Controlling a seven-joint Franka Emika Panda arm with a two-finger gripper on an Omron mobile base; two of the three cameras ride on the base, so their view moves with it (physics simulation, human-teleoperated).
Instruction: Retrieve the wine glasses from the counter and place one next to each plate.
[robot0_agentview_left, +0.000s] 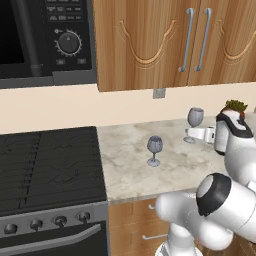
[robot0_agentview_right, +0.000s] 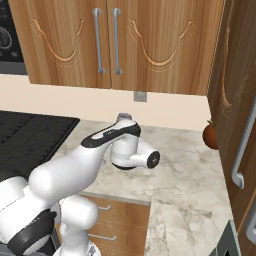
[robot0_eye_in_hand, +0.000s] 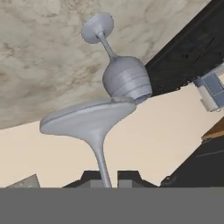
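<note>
Looking at the counter (robot0_agentview_left: 130, 165), I count two wine glasses. The near glass (robot0_agentview_left: 154, 149) stands upright by itself out on the marble, toward the stove side. The far glass (robot0_agentview_left: 194, 120) stands further back, near the wall, and my pincer (robot0_agentview_left: 189, 134) reaches in at its stem, low down by the foot. In my hand view the far glass (robot0_eye_in_hand: 89, 127) is very close: its round foot is wide and big, and its thin stem runs down right between my two dark finger tips (robot0_eye_in_hand: 92, 178). My pincer (robot0_eye_in_hand: 107, 179) is nearly closed, one tip on each side of the stem with almost no gap, so I seem to have hold of the far glass by its stem, but I cannot see for sure that the tips press on it. Behind it in the same view is the near glass (robot0_eye_in_hand: 124, 76), well apart from the first one. From my right side, my own arm hides most of the far glass, and just its rim (robot0_agentview_right: 123, 117) peeks over my wrist. I see no plates here. Further out, there is one black stove (robot0_agentview_left: 50, 165) just beside the counter on the left, with four knobs along its front. One microwave (robot0_agentview_left: 45, 40) hangs above the stove. Wooden cupboards (robot0_agentview_left: 175, 40) with two silver handles hang above the counter. One small grey outlet (robot0_agentview_left: 159, 93) sits on the wall under them. One round red-brown thing with green leaves (robot0_agentview_right: 210, 136) sits in the back corner.
</note>
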